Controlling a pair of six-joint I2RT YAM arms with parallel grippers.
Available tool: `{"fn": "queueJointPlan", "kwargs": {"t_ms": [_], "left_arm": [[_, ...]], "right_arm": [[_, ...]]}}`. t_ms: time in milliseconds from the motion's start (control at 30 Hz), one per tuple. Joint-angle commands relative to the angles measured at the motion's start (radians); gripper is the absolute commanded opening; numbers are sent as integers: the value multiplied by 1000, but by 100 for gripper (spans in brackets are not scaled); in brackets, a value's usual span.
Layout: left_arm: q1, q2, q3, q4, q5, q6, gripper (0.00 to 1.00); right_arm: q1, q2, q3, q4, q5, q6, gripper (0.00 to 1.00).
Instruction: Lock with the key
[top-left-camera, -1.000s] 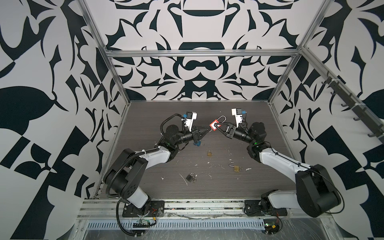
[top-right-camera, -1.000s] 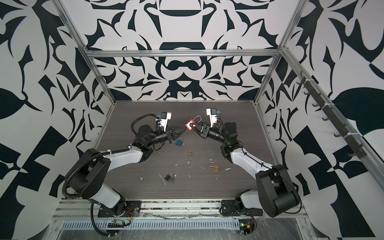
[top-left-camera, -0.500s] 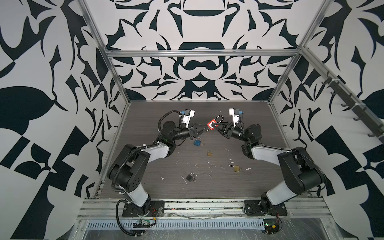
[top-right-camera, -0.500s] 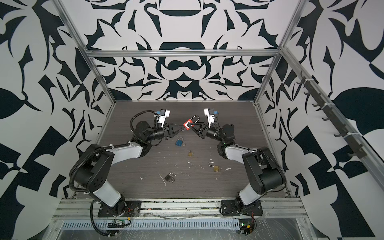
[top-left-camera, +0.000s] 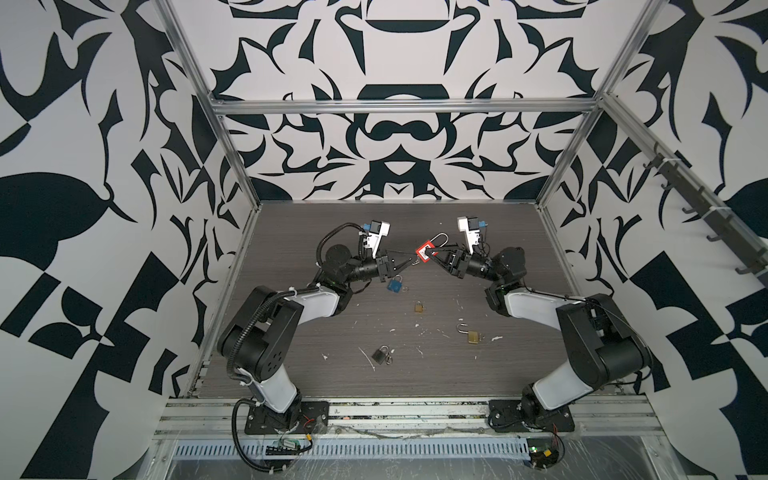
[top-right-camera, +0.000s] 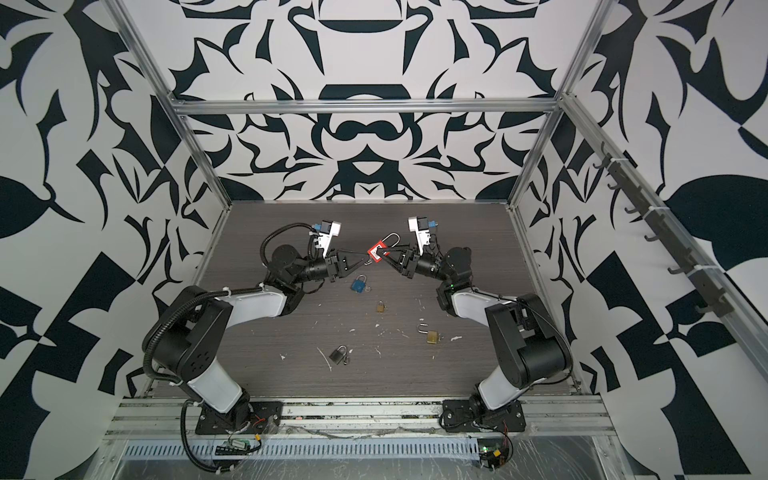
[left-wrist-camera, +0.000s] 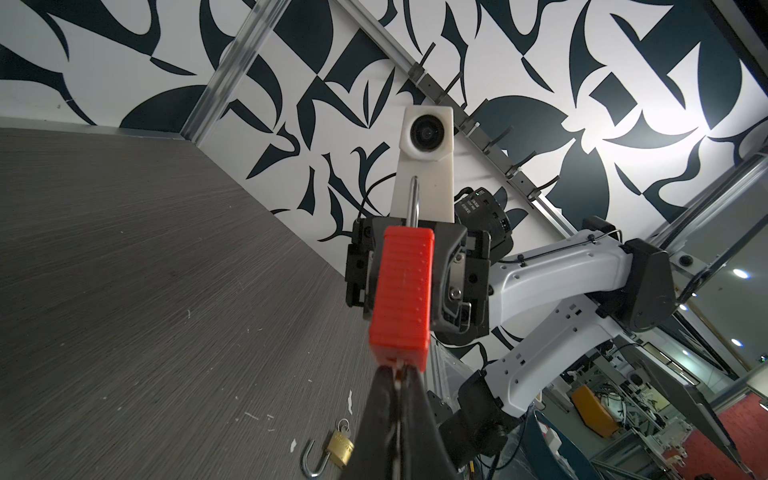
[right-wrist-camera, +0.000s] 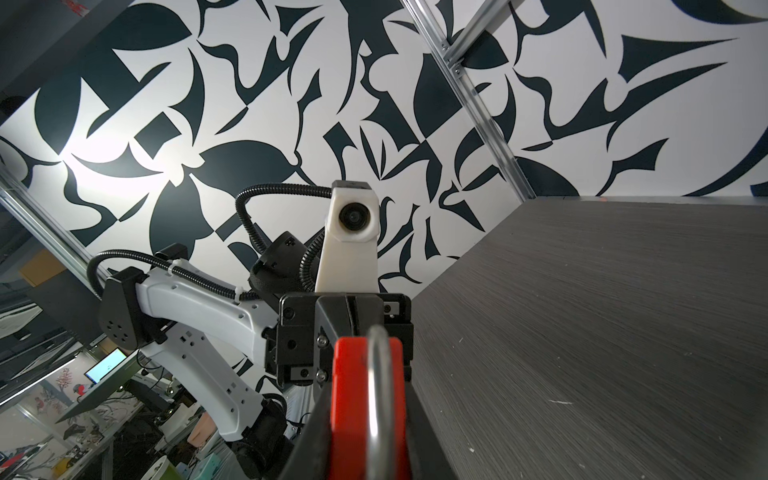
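Since a second ago the left arm and right arm have folded their elbows inward. Right jaws: clamped on the padlock, clear above the surface, presenting its base. Left jaws: pressed together on the key at that base.

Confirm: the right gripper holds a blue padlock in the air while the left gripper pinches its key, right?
No, the padlock is red, as both top views show. The right gripper holds it aloft; the left gripper pinches its key.
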Motion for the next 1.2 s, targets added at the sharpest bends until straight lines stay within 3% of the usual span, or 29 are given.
{"fn": "queueJointPlan", "kwargs": {"t_ms": [0, 333, 600, 800, 933, 1033, 1167], "left_arm": [[41, 9, -62, 20, 35, -35, 0], [69, -84, -129, -102, 20, 63, 0], [84, -282, -143, -494, -150, 271, 0], [86, -434, -60, -953, -449, 460, 0], [90, -480, -21, -1109, -591, 509, 0], [107, -486, 6, -1208, -665, 514, 0], [169, -466, 5, -1243, -675, 453, 0]], "right_arm": [[-87, -67, 44, 99, 107, -41, 0], [-122, -92, 33, 99, 154, -32, 0], [-123, -80, 44, 16, 170, -32, 0], [-95, -104, 81, -336, 225, -130, 0], [-26, -123, 161, -704, 319, -304, 0], [50, -101, 260, -959, 408, -438, 0], [136, -14, 369, -1078, 458, -483, 0]]}}
